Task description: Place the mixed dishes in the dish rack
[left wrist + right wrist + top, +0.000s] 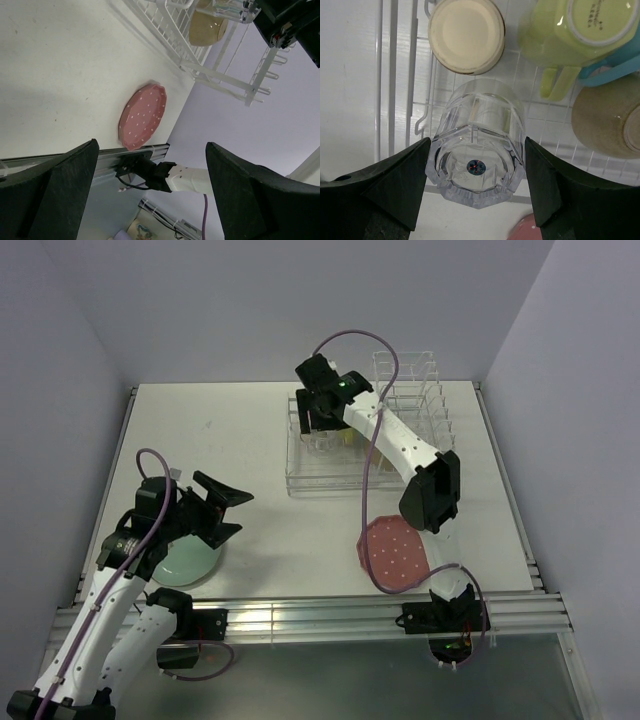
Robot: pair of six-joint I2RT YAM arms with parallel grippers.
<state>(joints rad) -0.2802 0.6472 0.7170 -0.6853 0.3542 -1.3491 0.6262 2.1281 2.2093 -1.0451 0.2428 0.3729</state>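
The white wire dish rack (400, 410) stands at the back of the table. My right gripper (322, 422) hangs over the rack's low left part. In the right wrist view its fingers (395, 185) press both sides of an upside-down clear glass (477, 150) held above the rack. In the rack are an upturned small cup (466, 35), the yellow-green mug (575, 30), the light-blue mug (615, 70) and a tan-looking bowl (605, 120). The pink dotted plate (395, 555) lies flat at the front right. My left gripper (225, 508) is open and empty above the mint-green plate (185, 562).
A metal rail (320, 615) runs along the table's near edge. White walls close in the back and sides. The rack's tall plate slots (425, 400) are on its right side. The left wrist view shows the pink plate (142, 117) and the rack's corner (215, 75).
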